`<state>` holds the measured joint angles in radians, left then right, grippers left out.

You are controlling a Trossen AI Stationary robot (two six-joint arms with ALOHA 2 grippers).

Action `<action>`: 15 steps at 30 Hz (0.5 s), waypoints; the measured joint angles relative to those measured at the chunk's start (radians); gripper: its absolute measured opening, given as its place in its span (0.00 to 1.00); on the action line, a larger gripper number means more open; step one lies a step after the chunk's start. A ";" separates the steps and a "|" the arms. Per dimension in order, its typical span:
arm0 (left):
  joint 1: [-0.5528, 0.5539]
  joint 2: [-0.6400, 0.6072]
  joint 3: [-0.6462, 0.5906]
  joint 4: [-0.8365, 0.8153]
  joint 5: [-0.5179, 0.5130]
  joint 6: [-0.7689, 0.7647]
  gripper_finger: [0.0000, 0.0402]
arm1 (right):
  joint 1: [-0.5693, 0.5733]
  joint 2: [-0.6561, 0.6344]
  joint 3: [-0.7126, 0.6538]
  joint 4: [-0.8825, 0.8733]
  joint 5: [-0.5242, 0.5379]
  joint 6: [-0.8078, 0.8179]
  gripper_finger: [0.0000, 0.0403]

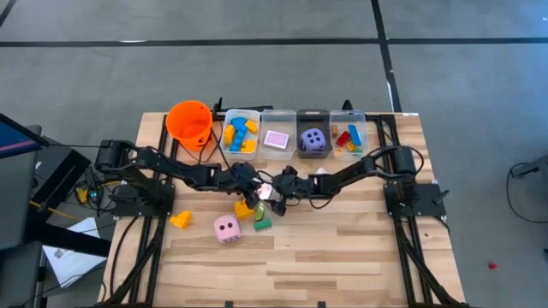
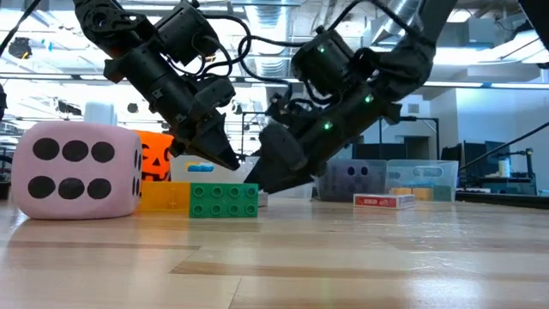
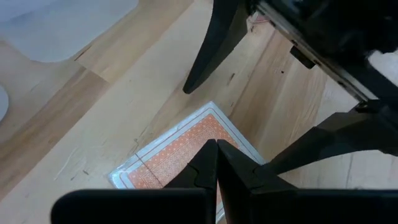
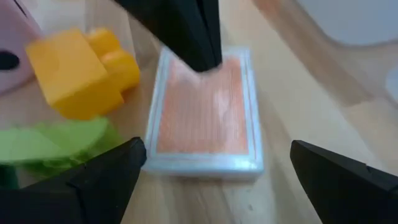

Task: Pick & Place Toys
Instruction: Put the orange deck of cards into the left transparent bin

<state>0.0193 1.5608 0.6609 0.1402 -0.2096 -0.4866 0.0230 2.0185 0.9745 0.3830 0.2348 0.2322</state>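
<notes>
Card (image 4: 205, 112) lies flat beside yellow block (image 4: 78, 74), between spread right gripper (image 4: 217, 180) fingers; clenched left gripper (image 3: 214, 163) tips hover over it.

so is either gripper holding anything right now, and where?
Nothing held. Left gripper is shut, tips over the card deck, contact unclear. Right gripper is open, fingers straddling the deck, not closed.

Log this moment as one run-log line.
left gripper: shut, tips over card deck | right gripper: open, straddling deck | pink die, green block: on table
</notes>
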 joint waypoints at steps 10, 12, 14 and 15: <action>0.000 0.000 -0.003 0.012 0.001 0.003 0.00 | 0.023 0.195 0.140 0.035 0.043 -0.005 0.98; 0.000 0.000 -0.003 0.013 0.000 0.003 0.00 | 0.026 0.204 0.158 0.028 0.038 -0.005 0.96; 0.000 0.000 -0.003 0.012 0.001 0.003 0.00 | 0.031 0.206 0.168 0.020 0.039 -0.005 0.91; 0.000 0.000 -0.003 0.013 0.001 0.003 0.00 | 0.033 0.201 0.169 0.014 0.045 -0.004 0.88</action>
<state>0.0196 1.5612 0.6582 0.1533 -0.2089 -0.4835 0.0563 2.2191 1.1435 0.3966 0.2794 0.2279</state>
